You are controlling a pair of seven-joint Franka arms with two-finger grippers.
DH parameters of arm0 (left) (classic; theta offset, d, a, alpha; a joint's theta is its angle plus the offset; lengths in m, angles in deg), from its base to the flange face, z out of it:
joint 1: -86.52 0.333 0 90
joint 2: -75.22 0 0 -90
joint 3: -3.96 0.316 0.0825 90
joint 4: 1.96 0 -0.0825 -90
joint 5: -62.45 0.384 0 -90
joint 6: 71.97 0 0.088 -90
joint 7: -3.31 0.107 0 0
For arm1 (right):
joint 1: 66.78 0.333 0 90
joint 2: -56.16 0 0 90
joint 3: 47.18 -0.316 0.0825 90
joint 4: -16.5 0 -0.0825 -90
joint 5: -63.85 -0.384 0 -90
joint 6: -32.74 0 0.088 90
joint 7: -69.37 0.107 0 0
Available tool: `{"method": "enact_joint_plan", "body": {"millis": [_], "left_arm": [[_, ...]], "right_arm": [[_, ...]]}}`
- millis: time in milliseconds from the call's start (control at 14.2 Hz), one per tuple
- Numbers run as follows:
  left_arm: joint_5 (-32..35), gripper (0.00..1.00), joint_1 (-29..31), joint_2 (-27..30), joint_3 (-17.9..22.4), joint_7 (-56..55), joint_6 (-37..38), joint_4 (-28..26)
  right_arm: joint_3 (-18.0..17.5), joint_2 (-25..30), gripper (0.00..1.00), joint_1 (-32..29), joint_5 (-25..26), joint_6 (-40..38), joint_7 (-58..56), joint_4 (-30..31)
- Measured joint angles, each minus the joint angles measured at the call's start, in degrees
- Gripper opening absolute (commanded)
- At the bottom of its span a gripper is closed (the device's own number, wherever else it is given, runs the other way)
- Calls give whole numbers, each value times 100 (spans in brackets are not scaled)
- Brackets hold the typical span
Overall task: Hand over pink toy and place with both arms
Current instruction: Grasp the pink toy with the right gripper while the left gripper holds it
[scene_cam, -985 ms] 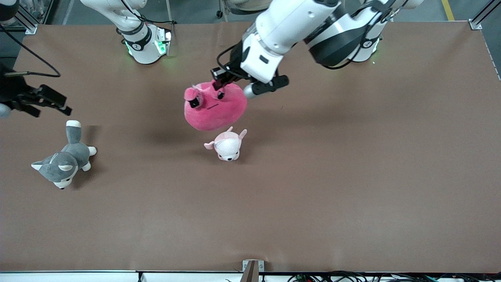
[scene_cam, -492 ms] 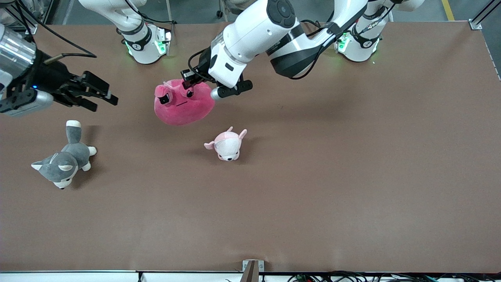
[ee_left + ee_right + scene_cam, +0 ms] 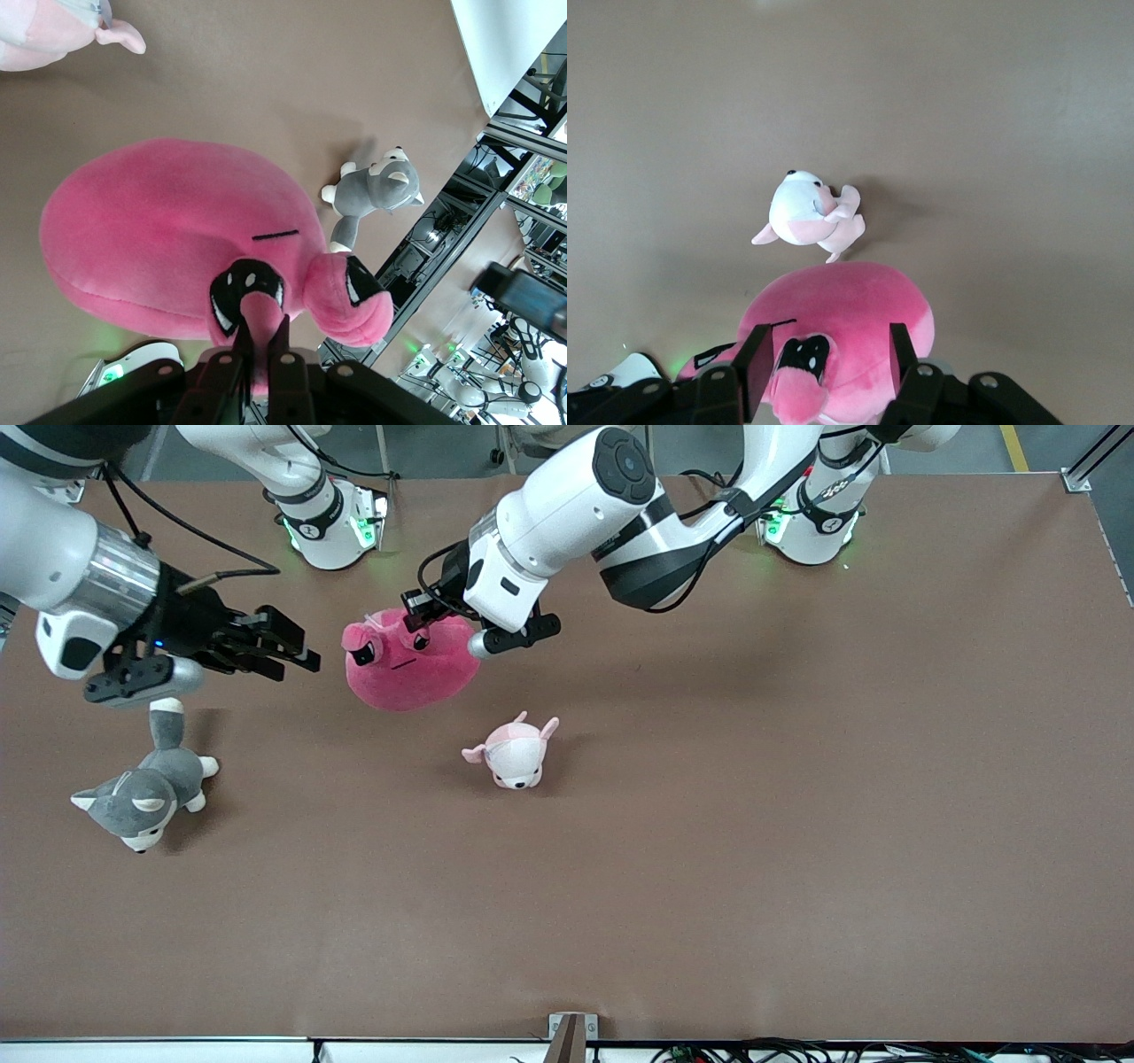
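The hot-pink toy [image 3: 409, 662] hangs in the air over the table between the two arms' bases. My left gripper [image 3: 418, 609] is shut on a nub at its top; in the left wrist view the fingers pinch the nub [image 3: 258, 332] of the toy [image 3: 168, 230]. My right gripper [image 3: 297, 651] is open, level with the toy and a short gap away from it, toward the right arm's end. In the right wrist view the toy [image 3: 850, 332] lies between and past the spread fingers [image 3: 753, 372].
A small pale pink-and-white plush [image 3: 514, 750] lies on the table nearer to the front camera than the toy. A grey-and-white dog plush [image 3: 146, 781] lies at the right arm's end, under the right gripper's wrist.
My left gripper carried the pink toy toward the right arm's end, then nearly stopped. My right gripper came in from the table's edge and now sits close to the toy, still open.
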Motion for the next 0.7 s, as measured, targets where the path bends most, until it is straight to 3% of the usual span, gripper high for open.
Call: {"method": "enact_joint_plan", "body": {"millis": [704], "left_arm": [[0,0,-64,-3,1,-164,-83,5]], "right_arm": [[0,-254,67,196,0,-613,7,46]]}}
